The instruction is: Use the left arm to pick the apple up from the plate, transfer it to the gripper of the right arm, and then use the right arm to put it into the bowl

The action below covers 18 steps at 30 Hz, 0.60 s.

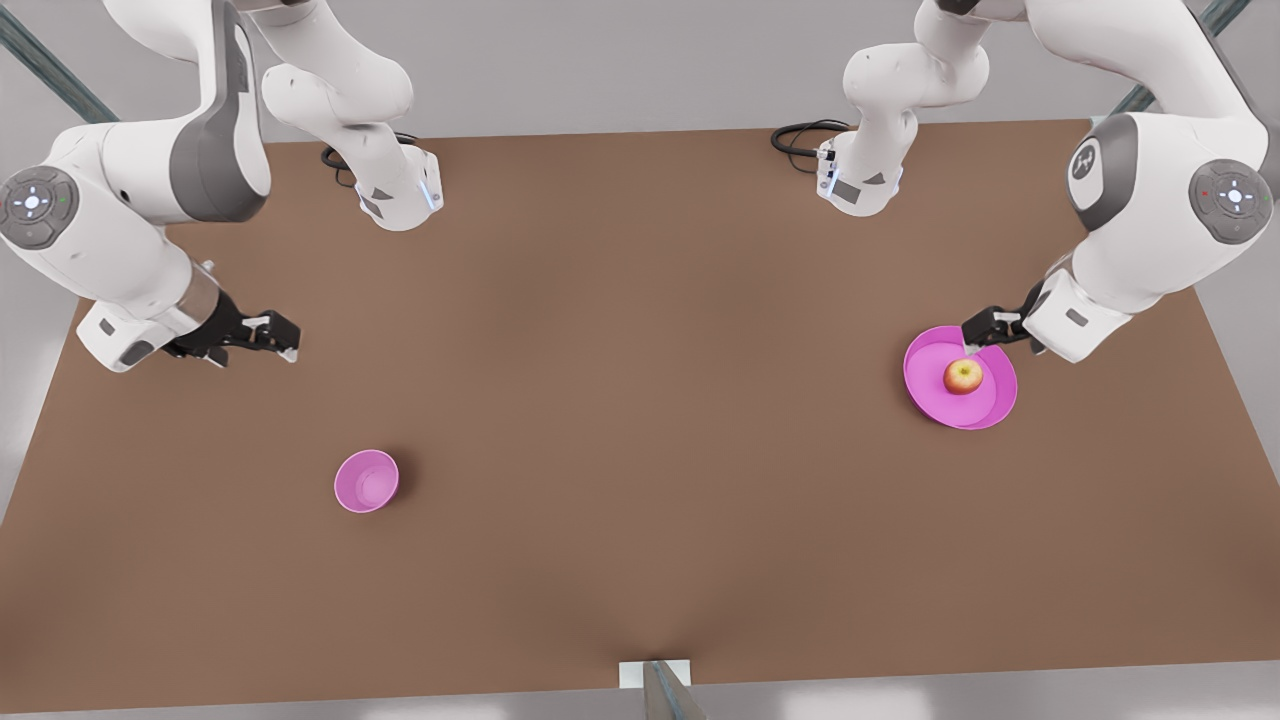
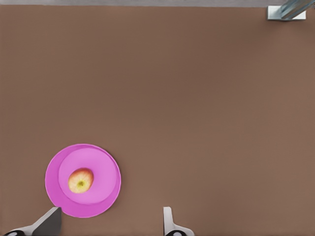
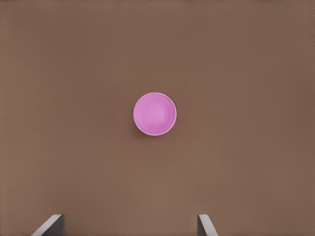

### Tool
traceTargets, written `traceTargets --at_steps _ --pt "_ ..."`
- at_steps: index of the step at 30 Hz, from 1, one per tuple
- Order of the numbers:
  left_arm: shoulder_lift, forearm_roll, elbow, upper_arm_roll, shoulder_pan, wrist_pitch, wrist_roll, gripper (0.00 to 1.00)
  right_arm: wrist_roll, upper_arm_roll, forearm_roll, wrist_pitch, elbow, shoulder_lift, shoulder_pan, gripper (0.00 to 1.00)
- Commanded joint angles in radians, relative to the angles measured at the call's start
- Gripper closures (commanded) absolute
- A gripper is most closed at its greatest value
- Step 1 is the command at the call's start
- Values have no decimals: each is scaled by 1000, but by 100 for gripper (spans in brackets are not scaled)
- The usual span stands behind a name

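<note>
The apple (image 1: 963, 376) sits on the pink plate (image 1: 930, 360) at the front view's right side of the brown desk (image 1: 640, 400). The left end effector (image 1: 975, 335) hangs well above the plate, fingers spread. Well apart, the right end effector (image 1: 285, 340) waits, spread too, above the desk near the pink bowl (image 1: 366, 481).

Brown worktop (image 1: 640, 420), a pink plate (image 1: 930, 385) resting on it toward the front view's right, a small pink bowl (image 1: 366, 481) well apart toward the left, two white arm bases at its far edge
</note>
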<state>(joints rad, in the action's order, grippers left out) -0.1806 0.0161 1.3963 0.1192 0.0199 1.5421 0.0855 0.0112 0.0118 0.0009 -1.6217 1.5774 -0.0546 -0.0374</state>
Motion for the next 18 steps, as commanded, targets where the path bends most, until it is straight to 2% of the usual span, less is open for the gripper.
traceTargets --at_steps 1,4,5,8,12,18 --pt "1 -2 1 -1 0 24 -75 0 4 -1 1 -9 -1 1 10 0" --pt "1 -4 108 -50 -2 73 -69 0 -3 -4 1 -3 -13 1 11 0" --pt "6 2 240 -95 -2 183 -66 0 -2 -4 1 -3 -13 1 10 0" --pt "4 5 443 -148 5 420 -69 0 -4 -6 1 -1 -13 1 11 0" --pt "0 7 628 -207 6 645 -75 0 -4 -4 1 -1 -13 2 10 0" --pt "-31 7 771 -245 12 806 -75 0 -4 -4 1 -1 -11 2 10 0"
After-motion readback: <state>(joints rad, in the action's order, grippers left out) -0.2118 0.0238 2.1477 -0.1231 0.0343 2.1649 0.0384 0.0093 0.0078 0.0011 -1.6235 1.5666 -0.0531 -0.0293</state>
